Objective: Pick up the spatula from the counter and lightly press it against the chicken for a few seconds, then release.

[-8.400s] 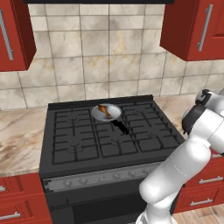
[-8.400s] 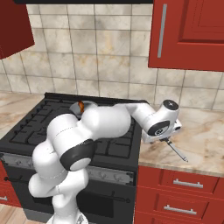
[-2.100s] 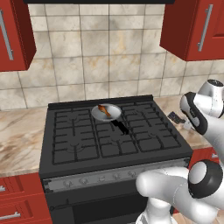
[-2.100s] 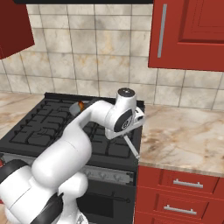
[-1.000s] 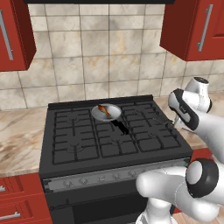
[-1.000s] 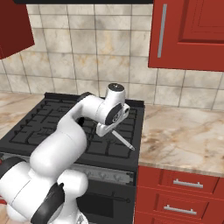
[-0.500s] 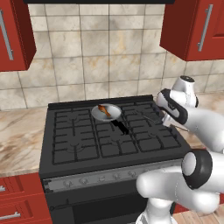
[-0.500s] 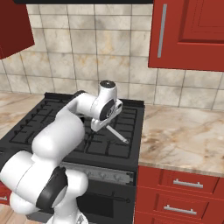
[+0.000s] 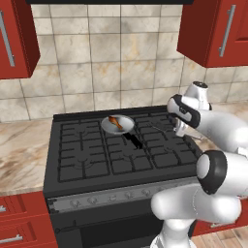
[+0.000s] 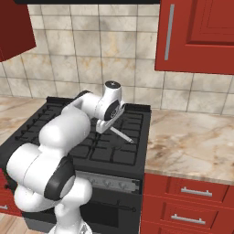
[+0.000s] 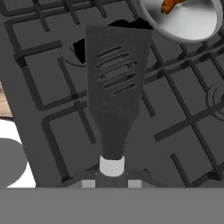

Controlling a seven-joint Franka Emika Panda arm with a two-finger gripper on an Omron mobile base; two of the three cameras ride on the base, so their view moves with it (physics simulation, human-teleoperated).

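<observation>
Gripper (image 11: 112, 180) clamped on the slotted spatula (image 11: 114, 87) above the black gas stove (image 11: 52, 122).
Pan (image 11: 194, 24) with chicken (image 11: 173, 4) just past the blade; marble counter (image 10: 196, 137) to the gripper's right, tiled wall (image 9: 97, 63) beyond.

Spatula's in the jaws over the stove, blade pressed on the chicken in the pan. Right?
Not quite. The spatula is in the jaws over the stove, but its blade is off the chicken: the hand view shows it above the grates, short of the pan.
</observation>
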